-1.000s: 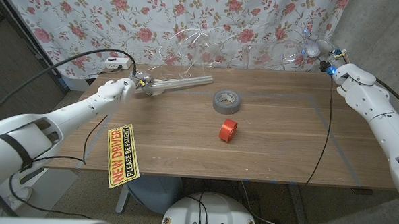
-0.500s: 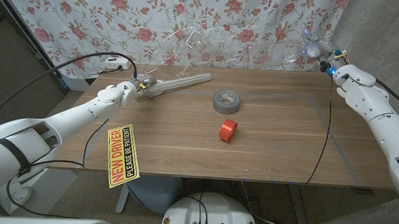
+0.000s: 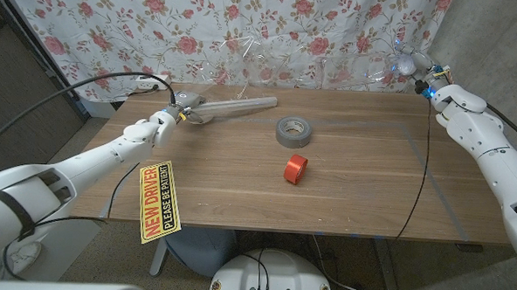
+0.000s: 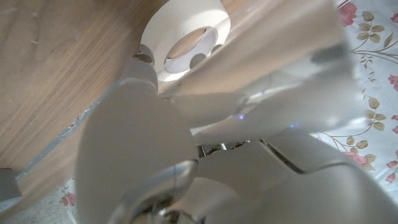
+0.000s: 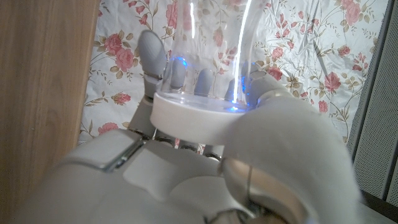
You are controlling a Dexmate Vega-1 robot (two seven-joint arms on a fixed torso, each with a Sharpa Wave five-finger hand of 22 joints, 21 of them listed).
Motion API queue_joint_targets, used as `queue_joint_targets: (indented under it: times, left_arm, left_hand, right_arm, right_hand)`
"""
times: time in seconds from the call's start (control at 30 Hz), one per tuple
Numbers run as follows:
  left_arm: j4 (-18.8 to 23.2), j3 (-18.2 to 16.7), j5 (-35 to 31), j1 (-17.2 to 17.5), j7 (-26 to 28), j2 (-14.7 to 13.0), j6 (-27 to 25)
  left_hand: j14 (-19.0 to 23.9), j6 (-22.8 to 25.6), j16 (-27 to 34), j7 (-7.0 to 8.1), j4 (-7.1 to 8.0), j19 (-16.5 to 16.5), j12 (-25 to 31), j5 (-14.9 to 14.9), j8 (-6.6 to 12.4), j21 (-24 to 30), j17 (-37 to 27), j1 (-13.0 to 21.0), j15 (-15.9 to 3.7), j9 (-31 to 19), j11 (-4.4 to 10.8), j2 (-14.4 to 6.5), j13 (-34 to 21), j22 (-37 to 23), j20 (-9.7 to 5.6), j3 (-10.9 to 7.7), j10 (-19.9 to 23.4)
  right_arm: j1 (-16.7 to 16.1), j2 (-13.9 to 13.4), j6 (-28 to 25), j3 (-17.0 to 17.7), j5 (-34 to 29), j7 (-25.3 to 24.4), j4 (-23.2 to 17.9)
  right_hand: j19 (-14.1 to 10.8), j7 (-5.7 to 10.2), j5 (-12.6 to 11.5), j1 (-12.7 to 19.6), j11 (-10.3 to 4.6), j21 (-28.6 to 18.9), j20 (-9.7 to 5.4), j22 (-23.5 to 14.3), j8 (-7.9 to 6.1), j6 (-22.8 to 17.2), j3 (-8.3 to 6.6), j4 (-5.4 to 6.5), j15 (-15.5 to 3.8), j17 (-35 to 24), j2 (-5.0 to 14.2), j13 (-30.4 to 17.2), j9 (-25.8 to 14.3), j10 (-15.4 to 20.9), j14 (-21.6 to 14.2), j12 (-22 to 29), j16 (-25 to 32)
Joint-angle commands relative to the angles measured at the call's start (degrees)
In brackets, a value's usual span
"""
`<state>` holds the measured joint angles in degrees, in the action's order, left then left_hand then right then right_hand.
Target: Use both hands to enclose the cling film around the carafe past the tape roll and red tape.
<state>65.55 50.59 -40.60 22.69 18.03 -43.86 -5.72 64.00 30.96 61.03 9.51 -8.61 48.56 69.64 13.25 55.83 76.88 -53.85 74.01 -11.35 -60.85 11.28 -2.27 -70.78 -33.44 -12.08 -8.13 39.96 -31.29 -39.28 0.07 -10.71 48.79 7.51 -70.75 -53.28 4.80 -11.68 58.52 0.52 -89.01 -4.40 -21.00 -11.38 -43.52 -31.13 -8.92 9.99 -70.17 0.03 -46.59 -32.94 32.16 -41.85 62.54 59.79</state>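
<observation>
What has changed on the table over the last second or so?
The left hand, holding the cling film roll, has moved farther from the robot and toward the backdrop, taking the roll's near end with it, and the clear film above it has shifted. The right hand still holds the carafe at the far right corner. The grey tape roll and red tape have not moved.

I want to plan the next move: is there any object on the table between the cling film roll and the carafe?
Nothing visible blocks it. The cling film roll in the left hand and the carafe in the right hand are at the far edge; the grey tape roll and red tape lie nearer.
</observation>
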Motion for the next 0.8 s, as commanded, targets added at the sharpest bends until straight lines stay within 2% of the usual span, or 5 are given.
queue_joint_targets:
  times: [0.03, 0.27, 0.6, 0.77, 0.8]
  left_arm:
    - [1.17, -2.23, 1.44, 2.26, 6.51, 0.29, -0.10]
    - [2.16, -3.39, 2.99, 3.05, 7.21, 0.69, -0.63]
    - [5.78, -5.06, 5.04, 3.06, 3.76, 0.39, -1.25]
    - [6.96, -5.83, 5.24, 2.99, 4.37, 0.68, -1.42]
    - [7.55, -5.88, 5.61, 2.69, 2.55, 0.67, -1.91]
  left_hand:
    - [3.35, -0.27, 1.70, 1.10, -0.60, 3.44, 6.53, -0.75, 1.48, 4.16, -2.20, 6.24, -1.22, -2.21, 0.51, -3.59, -0.32, -0.09, -0.29, 0.05, 1.21]
    - [5.58, -0.27, 0.91, 1.50, -0.52, 3.12, 14.06, 1.40, 2.91, 8.25, -2.82, 9.86, -1.12, -4.11, 0.37, -3.47, -0.23, 0.36, -0.10, -1.53, 0.22]
    - [5.08, -0.66, -1.30, 1.95, -0.20, 1.17, 18.92, 6.26, 3.84, 10.54, -5.33, 10.53, -1.15, -5.17, 0.45, -3.28, -0.20, -2.49, 0.20, -4.24, -1.38]
    - [4.92, -1.35, -3.02, 2.22, -0.37, 2.39, 20.29, 13.85, 5.56, 6.68, 1.39, 11.54, -1.08, -7.18, 0.55, -1.68, -0.28, -6.84, 0.25, -7.30, -1.77]
    - [5.16, -1.31, -2.70, 2.27, -0.28, 2.51, 20.30, 14.85, 5.59, 5.89, 2.04, 11.37, -1.12, -7.00, 0.53, -1.33, -0.27, -7.49, 0.28, -7.62, -1.84]
  right_arm:
    - [-0.32, -0.08, 0.16, 0.29, 0.14, -0.30, -0.58]
    - [-0.52, -0.22, 0.40, 0.54, 0.28, -0.26, -1.09]
    - [-0.12, 0.08, 1.26, 0.38, 0.23, 0.78, -0.54]
    - [-0.47, 0.13, 1.58, 0.66, 0.52, 0.91, -0.55]
    - [-0.59, 0.18, 1.77, 0.76, 0.58, 0.90, -0.52]
  right_hand:
    - [3.15, -1.40, 0.10, 8.33, -5.59, -0.20, -8.03, -0.06, 0.10, -1.06, -0.50, -0.03, -22.35, -0.24, 8.67, -0.28, -0.11, 5.13, -17.58, 0.32, 14.16]
    - [3.17, -1.41, 0.10, 8.28, -5.57, -0.22, -8.03, -0.08, 0.13, -1.01, -0.54, -0.04, -22.36, -0.24, 8.69, -0.52, -0.07, 5.03, -17.54, 0.54, 14.17]
    - [3.18, -1.48, 0.09, 8.24, -5.57, -0.22, -8.03, -0.07, 0.09, -0.98, -0.61, -0.06, -22.35, -0.24, 8.70, 0.06, -0.13, 5.14, -17.52, 0.35, 14.20]
    - [3.16, -1.46, 0.08, 8.27, -5.50, -0.22, -8.03, -0.08, 0.06, -1.10, -0.65, -0.10, -22.34, -0.25, 8.69, -0.10, -0.10, 5.07, -17.52, 0.51, 14.24]
    - [3.15, -1.44, 0.08, 8.27, -5.59, -0.23, -8.03, -0.09, 0.10, -1.03, -0.66, -0.11, -22.34, -0.26, 8.69, -0.04, -0.08, 5.16, -17.52, 0.52, 14.25]
